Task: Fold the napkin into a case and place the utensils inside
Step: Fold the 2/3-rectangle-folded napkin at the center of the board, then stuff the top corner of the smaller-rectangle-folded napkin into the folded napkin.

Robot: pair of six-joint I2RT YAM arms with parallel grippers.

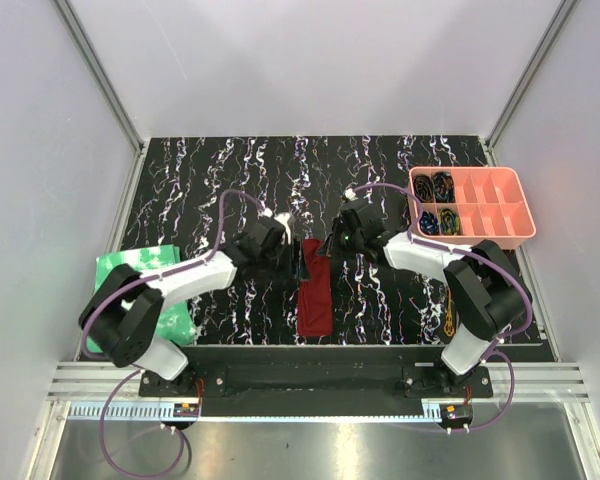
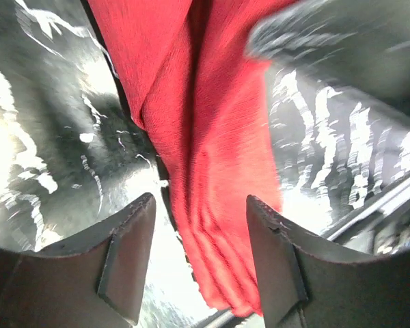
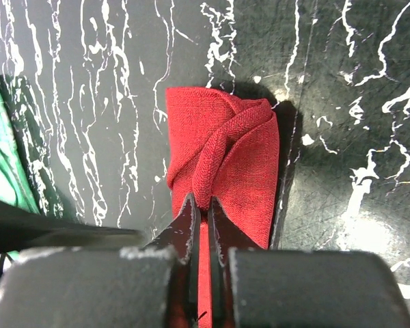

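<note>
Between the tightly closed fingers of the right gripper (image 3: 201, 208) sits a raised fold of the dark red napkin (image 3: 225, 157), pinched where the cloth bunches into curved pleats. Facing it, the left gripper (image 2: 201, 205) stands partly open. Its two dark fingers (image 2: 130, 253) sit either side of the red folds, and whether they touch the fabric cannot be told.

Seen from above, both grippers meet at the far end of the napkin (image 1: 316, 300), which lies as a narrow layered strip on the middle of the black marbled desk (image 1: 230, 170), running back toward the arms' bases. Well to its right, beside the right arm, thin gold-coloured utensils (image 1: 448, 316) lie on the desk, too small to tell apart. A pink compartment tray (image 1: 525, 222) sits at the far right corner, and a crinkled green sheet (image 1: 140, 268) lies at the left edge, partly under the left arm.
</note>
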